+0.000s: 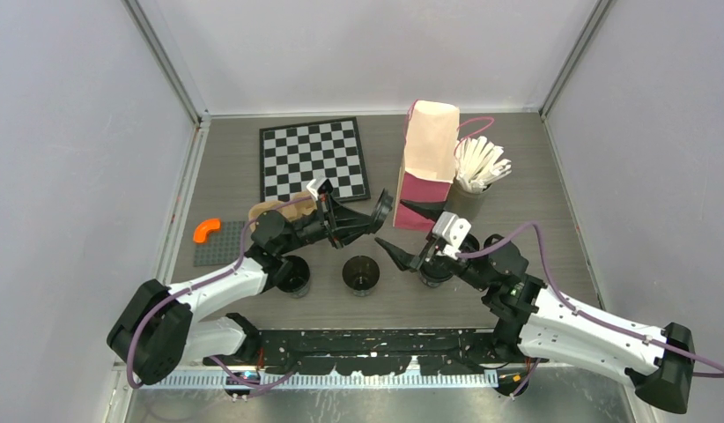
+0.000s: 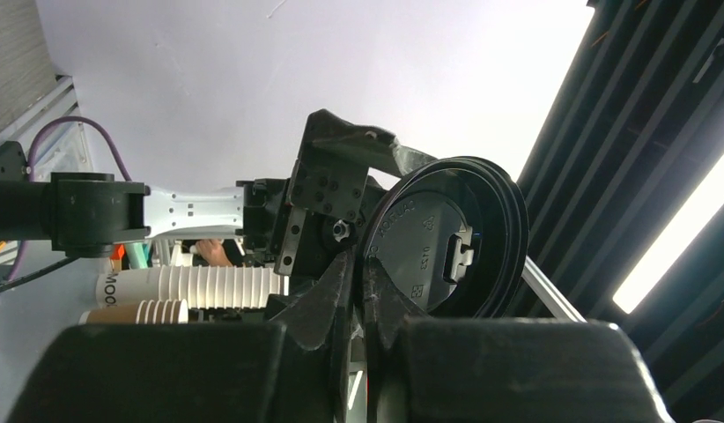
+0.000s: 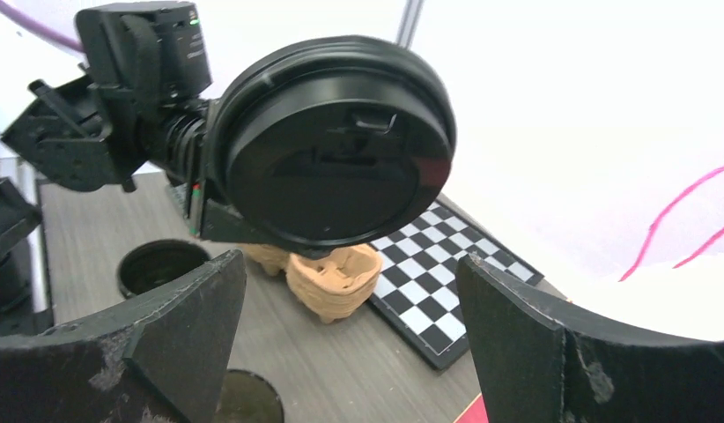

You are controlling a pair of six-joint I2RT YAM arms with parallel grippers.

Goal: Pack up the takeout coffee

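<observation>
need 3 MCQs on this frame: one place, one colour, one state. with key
1. Where is the black lid?
A. flat on the checkerboard
B. in the left gripper fingers, off the table
C. inside the paper bag

2. What colour is the small curved piece on the grey mat?
A. orange
B. blue
C. green

3. What state is the right gripper in?
A. open, holding nothing
B. shut on the lid
C. shut on a cup

Key:
1 B: the left fingers pinch the lid's rim and hold it on edge in the air, short of the checkerboard and paper bag.
2 A: it shows bright orange against the grey mat in the top view.
3 A: its two fingers stand wide apart in the right wrist view, with the lid beyond them and untouched.
</observation>
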